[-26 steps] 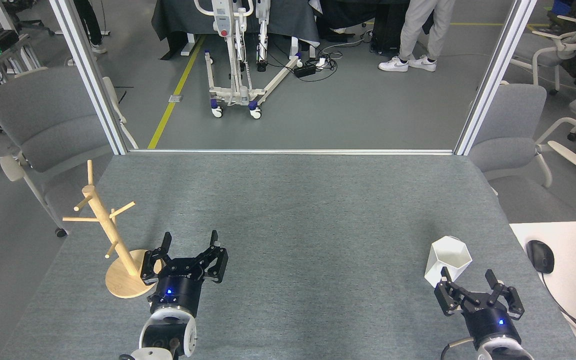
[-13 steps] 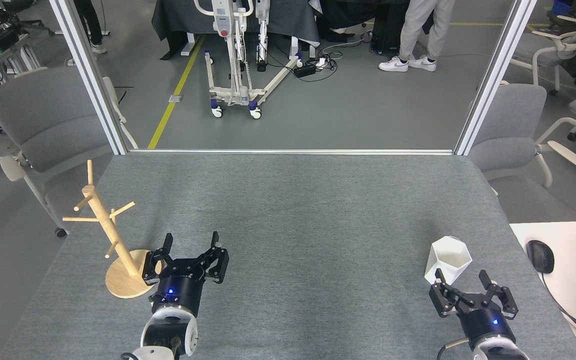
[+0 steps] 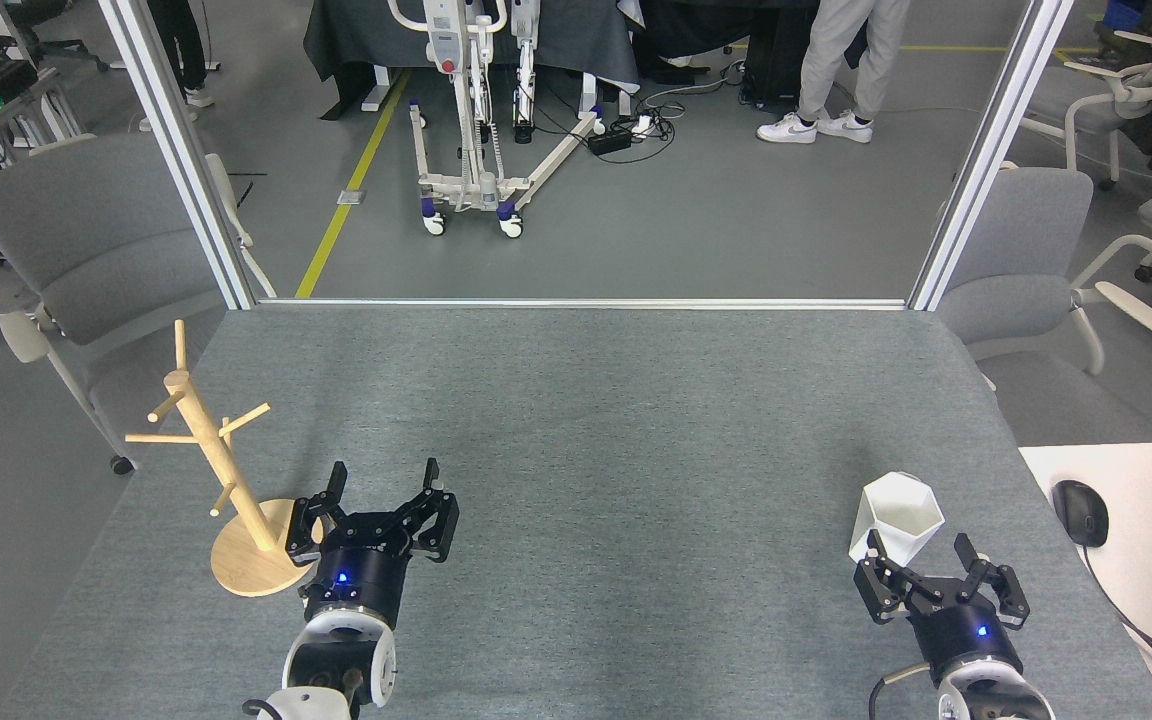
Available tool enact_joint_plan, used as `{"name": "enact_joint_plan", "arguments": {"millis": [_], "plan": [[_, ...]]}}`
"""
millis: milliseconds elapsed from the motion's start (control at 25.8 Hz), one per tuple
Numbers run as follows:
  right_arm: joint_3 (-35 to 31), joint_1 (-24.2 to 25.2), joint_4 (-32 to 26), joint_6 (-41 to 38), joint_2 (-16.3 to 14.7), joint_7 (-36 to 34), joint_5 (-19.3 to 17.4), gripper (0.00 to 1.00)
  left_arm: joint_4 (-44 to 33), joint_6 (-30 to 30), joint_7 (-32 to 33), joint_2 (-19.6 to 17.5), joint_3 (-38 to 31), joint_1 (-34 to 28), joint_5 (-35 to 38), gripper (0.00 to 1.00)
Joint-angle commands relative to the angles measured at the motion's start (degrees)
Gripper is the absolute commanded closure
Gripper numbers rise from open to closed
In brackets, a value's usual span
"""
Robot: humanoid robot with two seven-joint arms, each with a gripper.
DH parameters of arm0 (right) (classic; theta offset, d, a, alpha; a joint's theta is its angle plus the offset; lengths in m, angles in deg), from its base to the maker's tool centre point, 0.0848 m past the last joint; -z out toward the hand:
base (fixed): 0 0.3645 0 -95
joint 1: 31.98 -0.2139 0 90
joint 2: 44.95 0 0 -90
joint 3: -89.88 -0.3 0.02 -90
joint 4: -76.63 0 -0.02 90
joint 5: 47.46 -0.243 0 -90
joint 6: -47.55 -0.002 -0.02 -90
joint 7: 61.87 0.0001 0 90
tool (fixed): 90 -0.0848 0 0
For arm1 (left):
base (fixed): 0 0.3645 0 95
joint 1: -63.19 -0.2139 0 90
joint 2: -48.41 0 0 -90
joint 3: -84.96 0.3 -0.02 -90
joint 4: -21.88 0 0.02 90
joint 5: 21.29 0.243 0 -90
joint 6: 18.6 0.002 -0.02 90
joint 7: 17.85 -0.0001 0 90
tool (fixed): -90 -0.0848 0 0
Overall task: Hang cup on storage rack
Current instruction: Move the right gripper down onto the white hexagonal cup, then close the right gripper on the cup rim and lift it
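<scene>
Head view: the cup [image 3: 897,518] stands upright on the grey table [image 3: 616,450], near its right edge, mouth up. The right gripper [image 3: 921,558] sits just in front of it, jaws spread and holding nothing, one fingertip overlapping the cup's lower wall. The storage rack [image 3: 211,455] stands at the left edge. The left gripper [image 3: 383,485], jaws spread and empty, is beside the rack's round base.

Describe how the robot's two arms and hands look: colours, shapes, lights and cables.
Both match. The left hand and right hand are black, each with linkage-style fingers on a black cylindrical wrist showing a small blue light. Behind each wrist sits a rounded white and silver-grey arm segment. A thin dark cable loops beside each arm near the bottom edge of the view.
</scene>
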Motion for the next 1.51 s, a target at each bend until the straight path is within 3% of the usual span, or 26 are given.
{"name": "enact_joint_plan", "arguments": {"millis": [0, 970, 1474], "plan": [[0.3, -1.2, 1.5, 0.8, -0.1, 0.0, 0.0, 0.01, 0.1, 0.0, 0.0, 0.0, 0.0, 0.1, 0.0, 0.01], [3.1, -7.2, 9.1, 3.8, -0.1, 0.0, 0.0, 0.01, 1.8, 0.0, 0.0, 0.0, 0.0, 0.5, 0.0, 0.01], [3.0, -7.7, 11.0, 3.9, -0.2, -0.2, 0.1, 0.01, 2.9, 0.2, 0.0, -0.2, -0.1, 1.3, 0.0, 0.01]]}}
